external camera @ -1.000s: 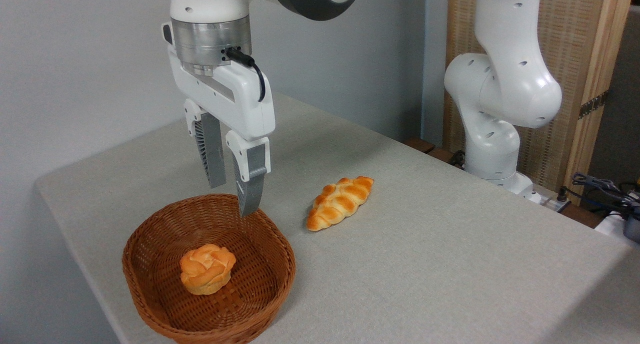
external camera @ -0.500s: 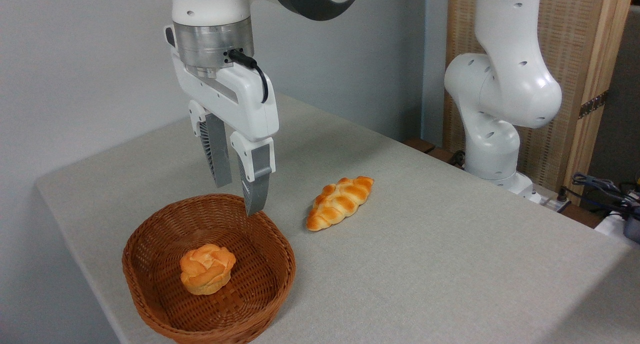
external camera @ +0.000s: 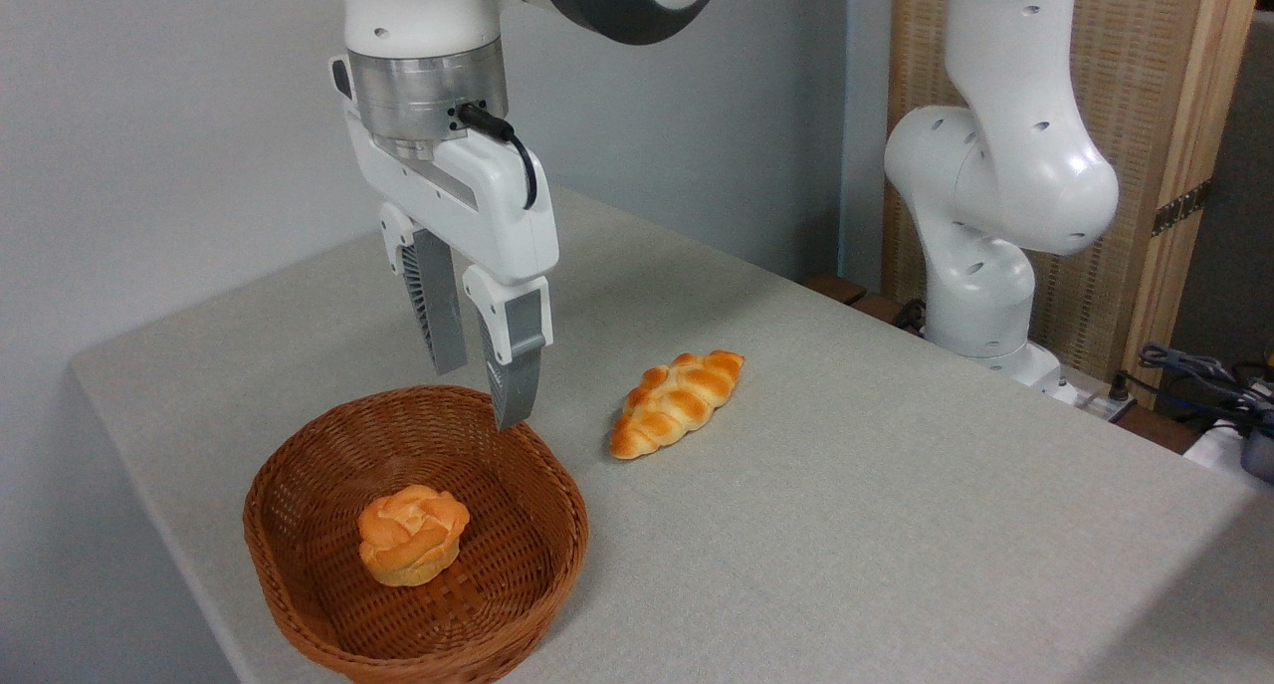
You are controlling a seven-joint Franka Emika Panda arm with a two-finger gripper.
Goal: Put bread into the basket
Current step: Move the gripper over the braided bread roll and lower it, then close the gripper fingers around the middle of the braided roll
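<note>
Claw [external camera: 483,397] empty, fingers fully parted, hanging over the basket [external camera: 557,485] far rim. Round bun [external camera: 412,534] sits in the basket below-left. Bread [external camera: 677,402] lies on table [external camera: 896,525] to claw's right, ungrasped; pickup pending.

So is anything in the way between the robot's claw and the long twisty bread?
Nothing visible. The open grey two-finger gripper hangs above the far rim of the round brown wicker basket, and only bare table separates it from the golden braided loaf. The small round orange bun sits inside the basket, off that path.
</note>
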